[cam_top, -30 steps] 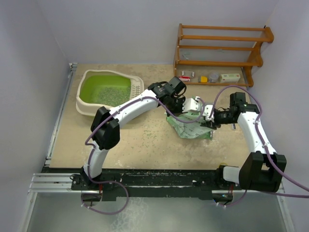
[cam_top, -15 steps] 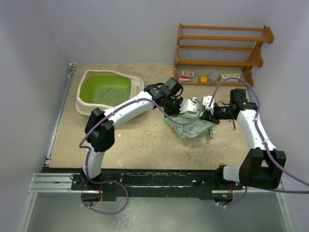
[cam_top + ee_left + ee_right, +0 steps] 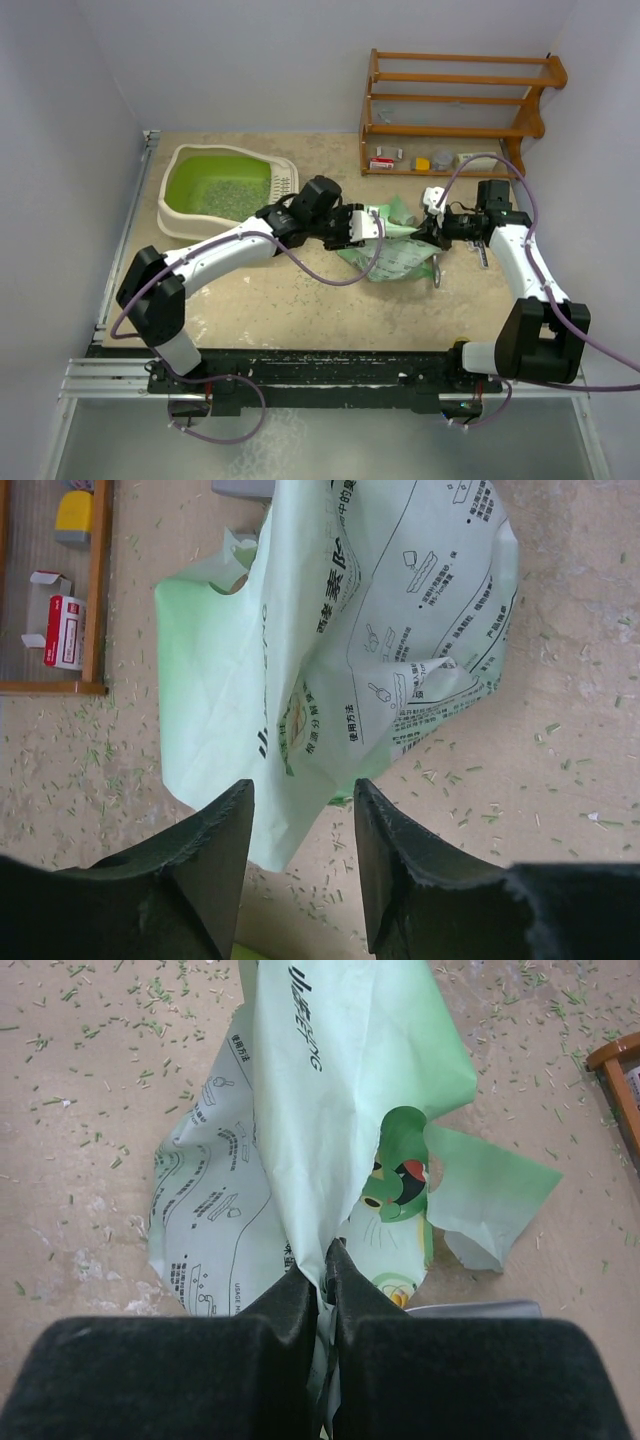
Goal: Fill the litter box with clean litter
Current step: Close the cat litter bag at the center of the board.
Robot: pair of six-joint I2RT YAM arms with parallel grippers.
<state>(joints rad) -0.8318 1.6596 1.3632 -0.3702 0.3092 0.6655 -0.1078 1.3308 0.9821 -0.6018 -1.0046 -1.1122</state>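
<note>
Two claws are hovering at one pale green bag point(image 3: 395, 258) mid-frame: the right claw point(image 3: 430, 232) is pinching a fold, the left claw point(image 3: 372, 225) is gaping released. One litter box point(image 3: 176, 222), holding litter point(image 3: 228, 195), is sitting upper left on the tabletop point(image 3: 300, 300).

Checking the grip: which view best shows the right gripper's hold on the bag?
Right wrist: the right gripper pinches the bag up close. Top external shows it small; left wrist, only the bag.

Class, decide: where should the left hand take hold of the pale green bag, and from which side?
The thin, limp corner of the bag nearest the left hand, probably approached from that side: it lies just before the open fingers, and the right hand pinches the opposite edge.
</note>
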